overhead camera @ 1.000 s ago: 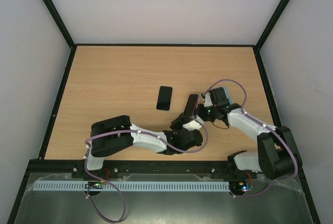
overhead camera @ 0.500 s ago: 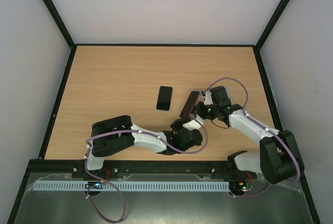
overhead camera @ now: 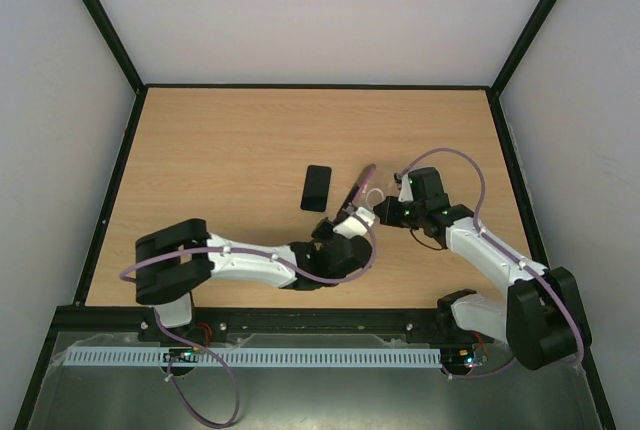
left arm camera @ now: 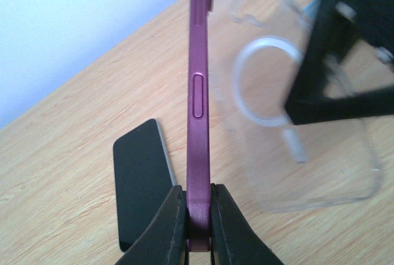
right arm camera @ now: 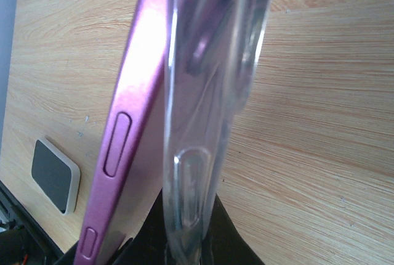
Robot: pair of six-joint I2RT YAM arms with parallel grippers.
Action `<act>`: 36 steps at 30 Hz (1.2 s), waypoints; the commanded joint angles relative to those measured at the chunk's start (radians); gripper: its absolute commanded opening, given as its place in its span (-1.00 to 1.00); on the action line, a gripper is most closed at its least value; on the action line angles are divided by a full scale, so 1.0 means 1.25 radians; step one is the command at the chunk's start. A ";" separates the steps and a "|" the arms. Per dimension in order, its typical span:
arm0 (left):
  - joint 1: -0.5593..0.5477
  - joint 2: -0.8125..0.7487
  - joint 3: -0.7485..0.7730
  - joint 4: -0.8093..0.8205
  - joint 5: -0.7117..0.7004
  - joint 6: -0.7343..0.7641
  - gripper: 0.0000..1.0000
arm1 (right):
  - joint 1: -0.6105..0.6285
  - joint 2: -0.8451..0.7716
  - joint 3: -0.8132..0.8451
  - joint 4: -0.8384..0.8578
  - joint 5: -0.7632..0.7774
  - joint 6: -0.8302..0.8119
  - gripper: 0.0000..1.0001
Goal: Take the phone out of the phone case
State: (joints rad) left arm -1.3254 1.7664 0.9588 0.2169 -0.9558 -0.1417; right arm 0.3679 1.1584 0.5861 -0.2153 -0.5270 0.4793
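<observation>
A purple phone (left arm camera: 198, 86) stands on edge above the table, and my left gripper (left arm camera: 198, 216) is shut on its lower end. Just to its right hangs the clear phone case (left arm camera: 295, 129) with a white ring on its back, separated from the phone along most of its length. My right gripper (right arm camera: 188, 240) is shut on the case's (right arm camera: 203, 123) edge, with the phone (right arm camera: 123, 135) right beside it. From above, the phone (overhead camera: 356, 192) and case (overhead camera: 372, 193) sit between my left gripper (overhead camera: 349, 214) and right gripper (overhead camera: 386, 209), at the table's middle.
A second, black phone (overhead camera: 317, 188) lies flat on the wooden table (overhead camera: 220, 150) just left of the held phone; it shows in both wrist views too (left arm camera: 141, 185) (right arm camera: 55, 175). Black rails edge the table on all sides.
My left gripper has shut on the purple phone, and the left arm has moved up and to the left. The phone now stands more upright, and the clear case shows apart from it on the right.
</observation>
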 commanded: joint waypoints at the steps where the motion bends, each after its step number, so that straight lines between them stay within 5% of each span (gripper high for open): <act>1: 0.028 -0.084 -0.010 -0.027 -0.075 -0.067 -0.95 | -0.010 -0.032 -0.023 -0.018 0.105 -0.049 -0.96; 8: 0.026 -0.164 -0.039 -0.066 -0.071 -0.128 -0.95 | -0.011 -0.047 0.052 -0.062 0.153 -0.080 -0.96; 13: 0.026 -0.227 -0.064 -0.113 -0.080 -0.150 -0.95 | -0.013 0.067 0.197 -0.132 0.272 -0.251 -0.96; 20: 0.027 -0.303 -0.126 -0.158 -0.098 -0.197 -0.95 | -0.045 0.313 0.388 -0.382 0.128 -0.453 -0.96; 29: 0.044 -0.359 -0.195 -0.154 -0.095 -0.220 -0.95 | -0.161 0.412 0.384 -0.407 0.109 -0.515 -0.96; 36: 0.090 -0.364 -0.228 -0.145 -0.067 -0.231 -0.95 | -0.199 0.443 0.366 -0.384 0.104 -0.538 -0.57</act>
State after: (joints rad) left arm -1.2434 1.3365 0.6888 0.0071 -1.0214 -0.4049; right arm 0.1337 1.6802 1.0626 -0.6552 -0.4313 -0.1493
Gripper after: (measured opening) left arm 0.056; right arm 0.157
